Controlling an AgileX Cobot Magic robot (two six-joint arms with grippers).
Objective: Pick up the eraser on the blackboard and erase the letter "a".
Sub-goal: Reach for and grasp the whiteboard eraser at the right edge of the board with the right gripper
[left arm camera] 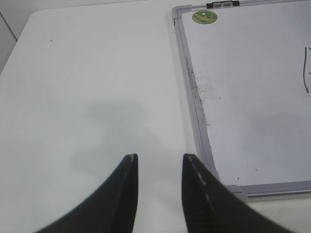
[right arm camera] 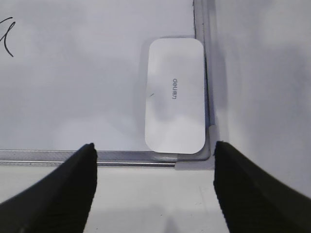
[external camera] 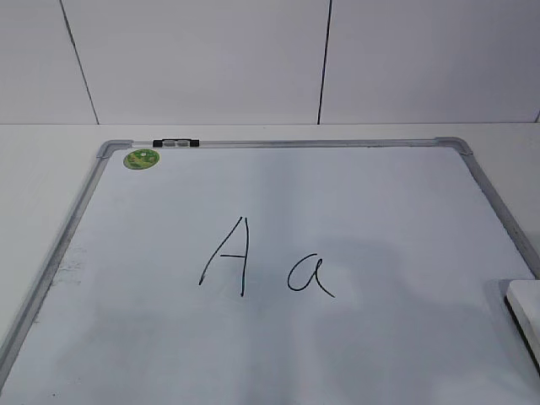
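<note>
Your right gripper [right arm camera: 154, 182] hangs wide open, empty, just short of the eraser [right arm camera: 175, 94] in the blackboard [external camera: 253, 354] corner. It looks light, rigid and slick: pinch its long sides. Farther off, the letter "a" [external camera: 309, 275] waits. Left gripper [left arm camera: 159, 187]: part-open, empty.

White table [left arm camera: 87, 73] under blackboard [external camera: 110, 337]

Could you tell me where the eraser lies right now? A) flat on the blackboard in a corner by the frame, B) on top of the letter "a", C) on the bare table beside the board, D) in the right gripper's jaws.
A: in the right wrist view the eraser lies flat on the blackboard, tucked into the frame's corner, ahead of the open right gripper.
</note>
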